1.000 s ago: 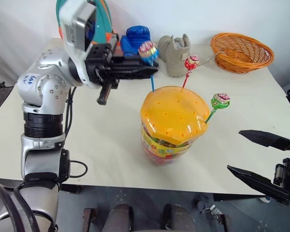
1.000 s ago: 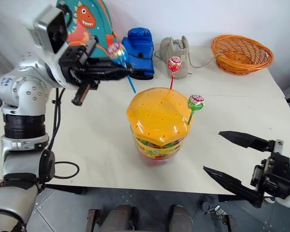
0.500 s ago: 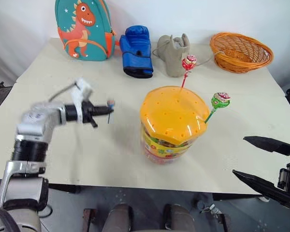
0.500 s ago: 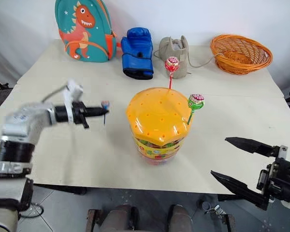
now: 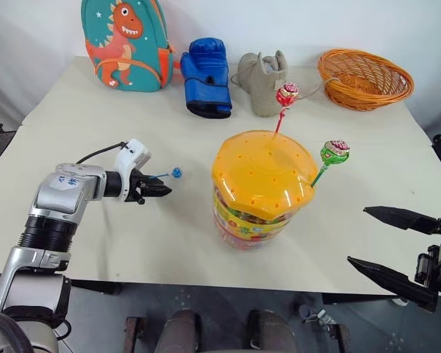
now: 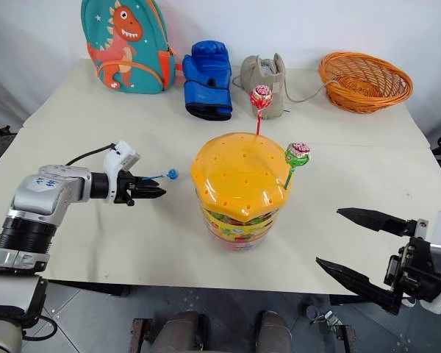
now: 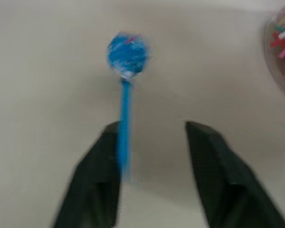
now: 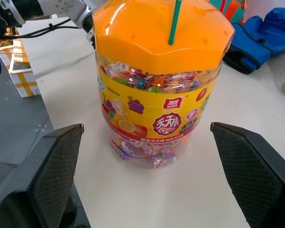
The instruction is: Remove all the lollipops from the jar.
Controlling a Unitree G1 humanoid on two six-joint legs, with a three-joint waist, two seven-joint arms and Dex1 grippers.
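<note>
The surface (image 5: 169,243) is carrying the jar (image 5: 261,191) near its middle, with the red-stick lollipop (image 5: 286,95) and the green-stick lollipop (image 5: 335,153) standing in its orange lid. The right gripper (image 5: 386,246) is hanging beside the jar, jaws spread wide. The left gripper (image 5: 162,190) is sitting low over the surface, jaws parted, the blue-stick lollipop (image 7: 127,54) lying against one jaw; whether it is gripped I cannot tell.

Cream worktop (image 5: 169,235) is carrying the jar (image 5: 261,193) mid-front, with dino backpack (image 5: 123,44), blue boxing glove (image 5: 204,68), grey boot (image 5: 262,76) and orange basket (image 5: 364,78) sitting along the back edge.
</note>
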